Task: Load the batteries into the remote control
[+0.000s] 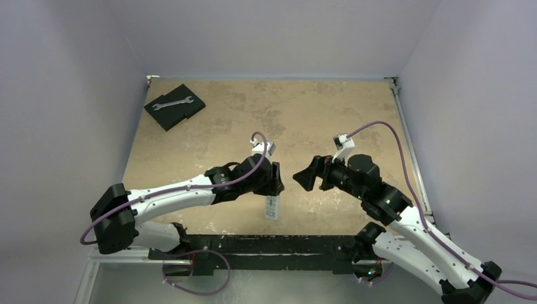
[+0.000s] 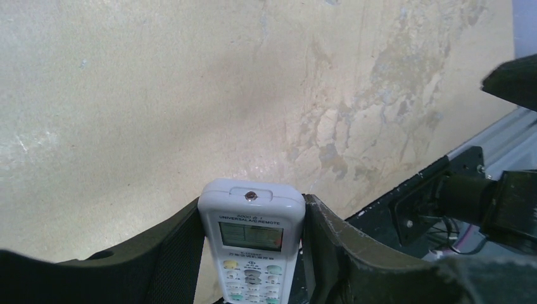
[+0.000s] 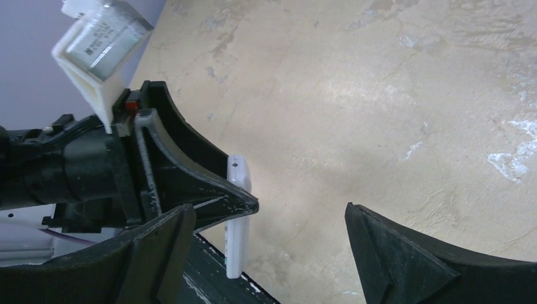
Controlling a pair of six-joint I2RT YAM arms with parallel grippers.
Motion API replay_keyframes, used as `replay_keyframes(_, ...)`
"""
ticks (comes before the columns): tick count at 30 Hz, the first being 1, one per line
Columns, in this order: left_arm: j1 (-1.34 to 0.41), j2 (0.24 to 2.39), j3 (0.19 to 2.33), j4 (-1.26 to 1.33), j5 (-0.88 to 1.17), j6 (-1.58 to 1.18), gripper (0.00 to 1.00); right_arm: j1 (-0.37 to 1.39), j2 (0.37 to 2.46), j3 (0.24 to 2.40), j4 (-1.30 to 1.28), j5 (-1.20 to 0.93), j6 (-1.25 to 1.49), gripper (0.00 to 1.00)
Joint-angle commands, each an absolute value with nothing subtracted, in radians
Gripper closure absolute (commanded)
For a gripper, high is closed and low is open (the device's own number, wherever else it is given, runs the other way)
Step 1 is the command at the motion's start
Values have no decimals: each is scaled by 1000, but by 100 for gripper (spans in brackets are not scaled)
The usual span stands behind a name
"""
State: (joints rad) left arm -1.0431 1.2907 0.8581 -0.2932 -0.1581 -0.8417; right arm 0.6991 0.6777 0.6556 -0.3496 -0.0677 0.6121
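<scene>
One view, left wrist, shows remote control [image 2: 251, 215] display [image 2: 251, 235].

You have the remote control [image 1: 271, 207] between the left hand's [image 1: 276, 182] fingers, over the counter's [image 1: 316, 107] near edge. The right hand [image 1: 308, 175] is to its right, apparently apart.

One remote control [image 1: 271, 208], one wrench [image 1: 172, 102] (two black pads [image 1: 194, 105])

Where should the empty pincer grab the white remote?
Probably the free keypad end of the remote, coming from the right: the left pincer clamps its long edges behind that, and the open right pincer faces it.
</scene>
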Motion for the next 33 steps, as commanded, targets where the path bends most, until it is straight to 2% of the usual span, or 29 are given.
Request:
replay_keyframes(1,-1061,1340,937,-364,-269,-825,100,696,636,665,-355,-33,584,1)
replay_keyframes(23,-1072,1691,1188,-569,-414,-982,100,696,553,626,-399,-23,603,1)
replay_keyframes(33,-1072,1785,1217,-561,-447,-1002,88,695,536,605,-389,-57,611,1)
